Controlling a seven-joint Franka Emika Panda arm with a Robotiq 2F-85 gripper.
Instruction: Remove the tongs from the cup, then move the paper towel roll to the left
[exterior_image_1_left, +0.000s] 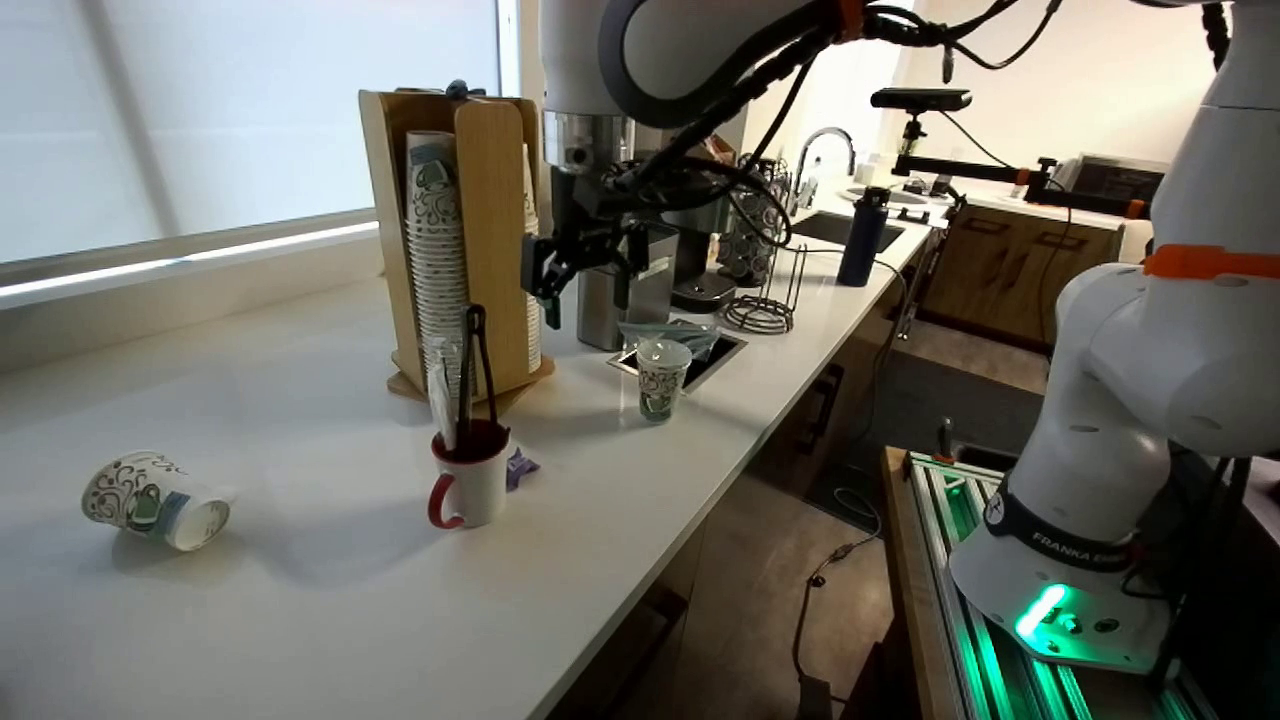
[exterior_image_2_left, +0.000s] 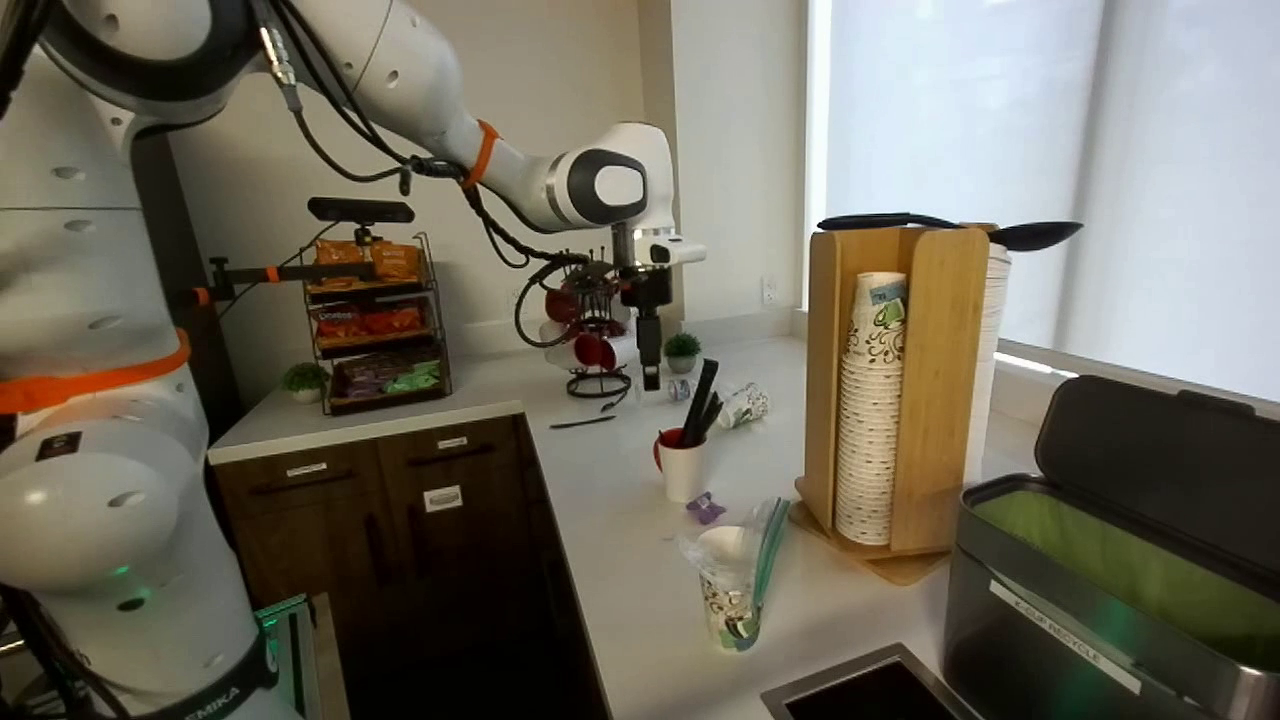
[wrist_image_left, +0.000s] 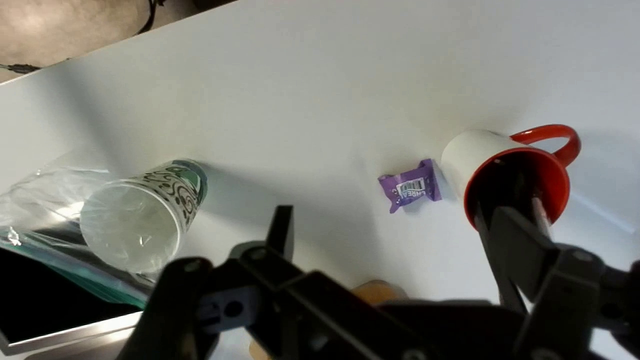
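The white mug with a red inside (exterior_image_1_left: 482, 490) stands upright on the counter; it shows also in an exterior view (exterior_image_2_left: 684, 477) and in the wrist view (wrist_image_left: 467, 155). The black tongs (exterior_image_1_left: 477, 350) stand in it, joined end up, beside a wrapped white item; they show in an exterior view (exterior_image_2_left: 697, 405) and partly behind a finger in the wrist view (wrist_image_left: 506, 285). My gripper (exterior_image_1_left: 590, 290) is open and empty, above the counter and apart from the mug; its fingers are wide apart in the wrist view (wrist_image_left: 395, 220). The black wire towel stand (exterior_image_1_left: 762, 317) stands farther along the counter.
A wooden cup holder (exterior_image_1_left: 490, 250) stands close behind the mug. A patterned cup lies on its side (exterior_image_1_left: 150, 495). Another cup stands upright (exterior_image_1_left: 660, 385) beside a plastic bag and a counter opening. A purple candy (wrist_image_left: 411, 186) lies by the mug. A grey bin (exterior_image_2_left: 1050, 630) stands nearby.
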